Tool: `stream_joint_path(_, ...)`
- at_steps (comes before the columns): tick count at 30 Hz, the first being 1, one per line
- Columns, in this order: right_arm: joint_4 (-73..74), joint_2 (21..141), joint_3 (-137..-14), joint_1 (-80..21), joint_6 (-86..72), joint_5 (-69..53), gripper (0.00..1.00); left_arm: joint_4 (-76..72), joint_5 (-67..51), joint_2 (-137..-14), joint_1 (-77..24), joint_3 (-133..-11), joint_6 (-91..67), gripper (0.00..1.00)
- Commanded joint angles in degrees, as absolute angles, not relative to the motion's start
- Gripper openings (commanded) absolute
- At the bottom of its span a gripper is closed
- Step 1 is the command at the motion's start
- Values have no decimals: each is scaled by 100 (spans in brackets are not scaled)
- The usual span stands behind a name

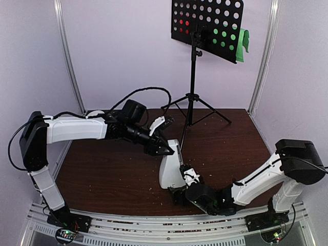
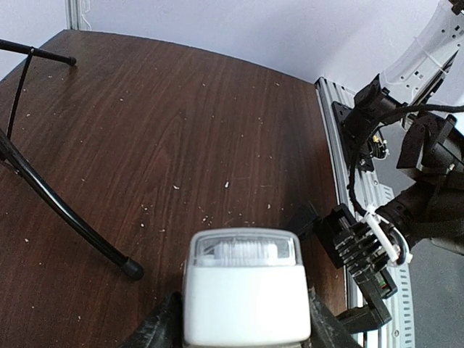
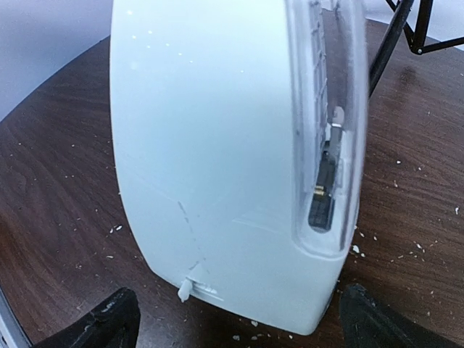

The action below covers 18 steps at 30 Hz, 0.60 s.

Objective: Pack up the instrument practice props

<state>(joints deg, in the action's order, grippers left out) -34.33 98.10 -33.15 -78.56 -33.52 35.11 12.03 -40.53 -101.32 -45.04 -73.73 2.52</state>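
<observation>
At the back of the table [image 1: 102, 171], the perforated desk [image 1: 205, 36] of the black music stand [image 1: 193, 77] held a red page [image 1: 183, 23] and a green page [image 1: 242, 43], both showing through its holes. The white, clear-fronted metronome [image 1: 169, 173] stood upright at front centre. The left gripper [image 1: 168, 149] was pinched on its narrow top, and the right gripper [image 1: 180, 190] was spread wide around its base without touching it.

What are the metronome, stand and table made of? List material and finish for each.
Metronome: probably plastic, smooth white gloss with a moulded seam; clear front cover.
Stand: likely painted metal, thin matte-black perforated sheet and tubes.
Table: dark wood or wood-look laminate; visible grain.
</observation>
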Motion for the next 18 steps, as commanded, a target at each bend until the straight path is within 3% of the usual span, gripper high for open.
stream_joint_path(1,-2971,10027,-3673,-7734,-3090,3391,98,1498,-4011,-10373,-4447,-7289,335,36)
stream_joint_path(11,-2397,10342,-3986,-7624,-3322,3399,90,1415,-4032,-10414,-4438,-7206,363,36)
stream_joint_path(18,-2347,10270,-3907,-7626,-3544,3570,67,1365,-4088,-10383,-4438,-7159,377,36)
